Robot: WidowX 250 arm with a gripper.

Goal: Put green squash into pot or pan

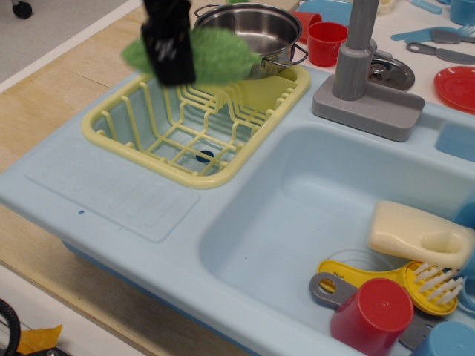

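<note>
Up near the top of the view, the black boxy gripper hangs in the air with the light green bumpy plastic squash clamped in it. The squash lies roughly level, one end poking out to the left of the black finger and the longer part stretching out to the right, its pointed tip reaching across the front wall of the round shiny steel pot. So the squash is off every surface, held just in front of and beside the pot's rim, above the back part of the pale yellow plastic dish rack. The pot itself sits at the far end of that rack, one loop handle showing on its right side. The rack rests in the light blue toy sink unit, whose basin to the right holds a cream plastic bottle with a handle, a red plastic cup and a yellow brush.
</note>
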